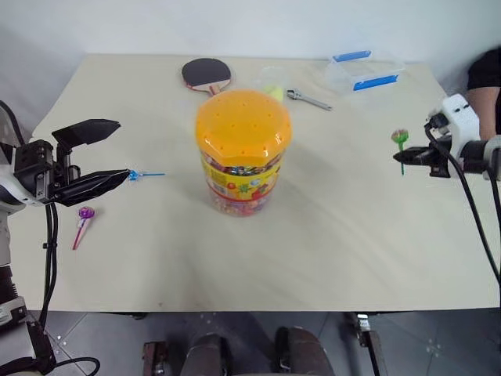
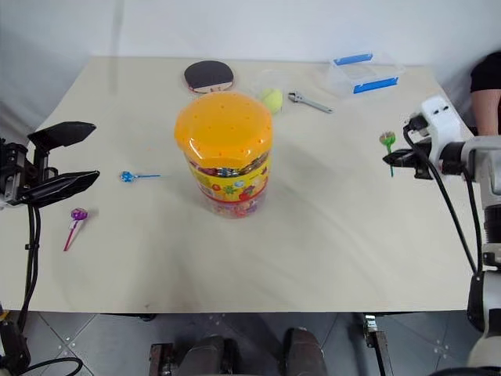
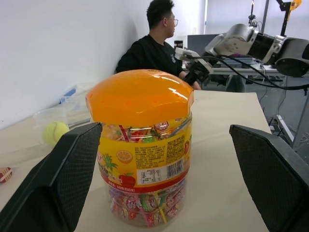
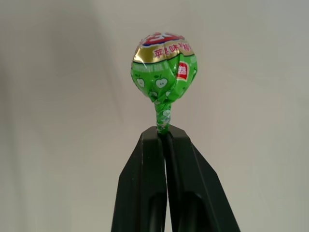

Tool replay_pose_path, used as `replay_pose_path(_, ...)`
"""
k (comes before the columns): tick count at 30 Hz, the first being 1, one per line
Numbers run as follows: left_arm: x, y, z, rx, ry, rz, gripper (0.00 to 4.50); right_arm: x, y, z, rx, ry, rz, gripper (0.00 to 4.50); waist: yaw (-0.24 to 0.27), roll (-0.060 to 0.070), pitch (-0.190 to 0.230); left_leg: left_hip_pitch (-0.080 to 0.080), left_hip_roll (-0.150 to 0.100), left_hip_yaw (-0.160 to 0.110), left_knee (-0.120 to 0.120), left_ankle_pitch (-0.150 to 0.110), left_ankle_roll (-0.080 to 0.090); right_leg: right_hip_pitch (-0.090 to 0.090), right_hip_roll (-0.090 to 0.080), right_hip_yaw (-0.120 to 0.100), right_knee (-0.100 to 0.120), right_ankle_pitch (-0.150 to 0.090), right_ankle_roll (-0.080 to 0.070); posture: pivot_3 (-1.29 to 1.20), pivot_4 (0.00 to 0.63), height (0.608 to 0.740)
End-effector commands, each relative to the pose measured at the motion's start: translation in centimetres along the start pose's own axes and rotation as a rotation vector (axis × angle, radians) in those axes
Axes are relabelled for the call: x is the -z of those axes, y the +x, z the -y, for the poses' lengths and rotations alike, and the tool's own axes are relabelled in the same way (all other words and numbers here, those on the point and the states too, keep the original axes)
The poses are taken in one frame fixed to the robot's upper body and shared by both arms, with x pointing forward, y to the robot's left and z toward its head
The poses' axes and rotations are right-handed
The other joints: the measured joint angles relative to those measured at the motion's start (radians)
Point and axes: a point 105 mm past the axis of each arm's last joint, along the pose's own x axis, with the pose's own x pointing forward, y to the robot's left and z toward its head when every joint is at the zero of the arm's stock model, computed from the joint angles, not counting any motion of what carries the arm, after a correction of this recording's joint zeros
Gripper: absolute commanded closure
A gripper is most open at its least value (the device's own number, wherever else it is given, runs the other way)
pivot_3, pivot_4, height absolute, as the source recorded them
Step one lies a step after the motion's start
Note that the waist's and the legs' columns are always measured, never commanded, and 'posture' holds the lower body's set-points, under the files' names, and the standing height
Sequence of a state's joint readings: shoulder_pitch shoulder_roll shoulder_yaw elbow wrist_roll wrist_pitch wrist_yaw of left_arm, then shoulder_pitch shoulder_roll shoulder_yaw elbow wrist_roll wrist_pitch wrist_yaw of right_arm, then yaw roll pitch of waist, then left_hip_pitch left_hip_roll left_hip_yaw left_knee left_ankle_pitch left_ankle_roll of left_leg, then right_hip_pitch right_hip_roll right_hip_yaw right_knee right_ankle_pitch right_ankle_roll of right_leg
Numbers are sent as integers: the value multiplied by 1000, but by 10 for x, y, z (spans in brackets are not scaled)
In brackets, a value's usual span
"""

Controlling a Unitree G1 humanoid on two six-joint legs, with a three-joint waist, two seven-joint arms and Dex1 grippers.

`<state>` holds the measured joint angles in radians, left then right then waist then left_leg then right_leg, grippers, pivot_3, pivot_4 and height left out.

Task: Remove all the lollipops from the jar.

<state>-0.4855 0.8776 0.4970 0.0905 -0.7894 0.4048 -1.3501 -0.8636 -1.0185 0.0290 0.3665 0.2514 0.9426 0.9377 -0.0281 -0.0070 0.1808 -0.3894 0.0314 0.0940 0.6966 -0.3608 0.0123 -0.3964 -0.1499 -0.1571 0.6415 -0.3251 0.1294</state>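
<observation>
While the right pincer holds the green lollipop clamped by its stick just below the wrapped head, treat the current step as a placement: you are to set this lollipop down on the surface, clear of the jar.

1. Confirm the grip. The right wrist view shows both fingers closed tight on the stick, with the head standing above the tips. The hold is narrow, so avoid quick wrist turns that could let the stick pivot.

2. Choose the drop zone. The pincer sits over the right side of the surface, well apart from the jar and near the edge. Aim for bare surface further in from the edge, so the lollipop cannot roll off.

3. Lower before releasing. Bring the head close to the surface, then part the fingers; a release from height would likely make the round head bounce and roll.

4. Keep the left pincer where it is. It stands released, jaws spread wide, at the left side. The blue lollipop and the purple lollipop already lie on the surface beside it, apart from the jar.

5. Note that the jar stands upright at the centre with its orange lid on.
</observation>
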Motion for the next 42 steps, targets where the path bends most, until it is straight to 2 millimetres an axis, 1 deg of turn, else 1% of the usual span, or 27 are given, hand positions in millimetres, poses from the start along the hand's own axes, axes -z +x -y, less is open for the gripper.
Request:
replay_pose_path(1, -8, -4, 4, 6, 27, -2, 0, 19, -6, 13, 69, 39, -38, 4447, 0, 0, 0, 0, 0, 0, 0, 0, 0, 0, 0, 0, 0, 0, 0, 0, 150, 740)
replay_pose_path(3, -9, -7, 6, 6, 23, -13, 0, 35, -3, 18, 92, 73, -71, 4447, 0, 0, 0, 0, 0, 0, 0, 0, 0, 0, 0, 0, 0, 0, 0, 0, 150, 740)
replay_pose_path(5, -10, -10, 7, 6, 17, -26, 0, 47, 0, 21, 107, 98, -91, 4447, 0, 0, 0, 0, 0, 0, 0, 0, 0, 0, 0, 0, 0, 0, 0, 0, 150, 740)
replay_pose_path(9, -12, -17, 8, 7, 7, -58, 0, 57, 5, 21, 104, 123, -98, 4447, 1, 0, 0, 0, 0, 1, 1, 0, 0, 0, 0, 1, -1, 0, 0, 0, 150, 740)
replay_pose_path(12, -14, -19, 9, 12, 1, -67, 0, 63, 6, 18, 84, 105, -108, 3803, 2, 0, 0, 0, 0, 1, 1, 0, 0, 0, 0, 1, -1, 0, 0, 0, 150, 740)
replay_pose_path(15, -14, -21, 9, 4, -6, -70, 0, 66, 2, 16, 77, 104, -101, 2751, 5, 0, 0, 0, 0, 0, 1, 0, 0, 1, 0, 1, -1, 0, 0, 0, 150, 740)
replay_pose_path(17, -13, -21, 10, -6, -13, -66, 0, 64, -5, 15, 68, 103, -73, 2041, 5, 0, 0, 0, 0, 0, 1, 0, 0, 1, 0, 1, -2, 0, 0, 0, 150, 740)
replay_pose_path(20, -13, -21, 10, -3, -22, -50, 0, 57, -16, 12, 43, 74, -20, 1040, 5, 0, 0, 0, 0, 0, 1, 0, 0, 1, 0, 1, -2, 0, 0, 0, 150, 740)
replay_pose_path(22, -13, -21, 11, -4, -33, -40, 0, 48, -26, 7, 2, 48, 39, 343, 5, 0, 0, 0, 0, 0, 1, 0, 0, 1, 0, 1, -3, 0, 0, 0, 150, 740)
replay_pose_path(23, -13, -20, 11, -7, -36, -36, 0, 40, -32, 1, -36, 26, 86, 29, 5, 0, 0, 0, 0, 0, 1, 0, 0, 1, 0, 1, -3, 0, 0, 0, 150, 740)
replay_pose_path(25, -11, -20, 9, -18, -43, -50, 0, 27, -42, -10, -104, -28, 165, 29, 6, 0, 0, 0, 0, 0, 1, 0, 0, 1, 0, 1, -3, 0, 0, 0, 150, 740)
replay_pose_path(27, -3, -21, 7, -29, -37, -96, 0, 18, -47, -26, -193, -81, 222, 29, 6, 0, 0, 0, 0, 0, 1, 0, 0, 1, 0, 1, -3, 0, 0, 0, 150, 740)
replay_pose_path(30, 2, -22, 8, -14, -67, -102, 0, 4, -53, -70, -419, -208, 376, 29, 8, 0, 0, 0, 0, 0, 1, 0, 0, 2, 0, 0, -4, 0, 0, 0, 150, 740)
replay_pose_path(31, 3, -23, 7, -18, -74, -107, 0, 4, -53, -81, -479, -248, 400, 29, 8, 0, 0, 0, 0, 0, 1, 0, 0, 2, 0, 0, -4, 0, 0, 0, 150, 740)
replay_pose_path(33, 7, -27, 6, -41, -84, -115, 0, 12, -47, -98, -574, -298, 398, 29, 8, 0, 0, 0, 0, 0, 1, 0, 0, 3, 0, 0, -4, 0, 0, 0, 150, 740)
replay_pose_path(34, 9, -28, 5, -53, -89, -118, 0, 15, -44, -103, -602, -314, 395, 29, 10, 0, 0, 1, 0, 0, 1, 0, 0, 3, 0, 0, -4, 0, 0, 0, 150, 740)
replay_pose_path(36, 16, -36, -3, -163, -98, -127, 0, 22, -33, -120, -691, -352, 404, 29, 13, 0, 0, 1, -1, 0, 1, 0, 0, 3, 0, 0, -4, 0, 0, 0, 150, 740)
replay_pose_path(38, 28, -45, -11, -325, -101, -172, 0, 28, -20, -134, -739, -365, 406, 29, 15, 0, 0, 2, 0, 0, 1, 0, 0, 3, 0, 0, -4, 0, 0, 0, 150, 740)
replay_pose_path(40, 38, -51, -6, -382, -170, -171, 0, 33, -12, -142, -768, -382, 409, 29, 14, 0, 0, 2, 0, -1, 1, 0, 0, 4, 0, 1, -4, 0, 0, 0, 150, 740)
replay_pose_path(42, 61, -59, 4, -467, -261, -249, 0, 38, 1, -150, -765, -389, 406, 29, 14, 0, 0, 2, 0, -1, 1, 0, 0, 3, 0, 1, -4, 0, 0, 0, 150, 740)
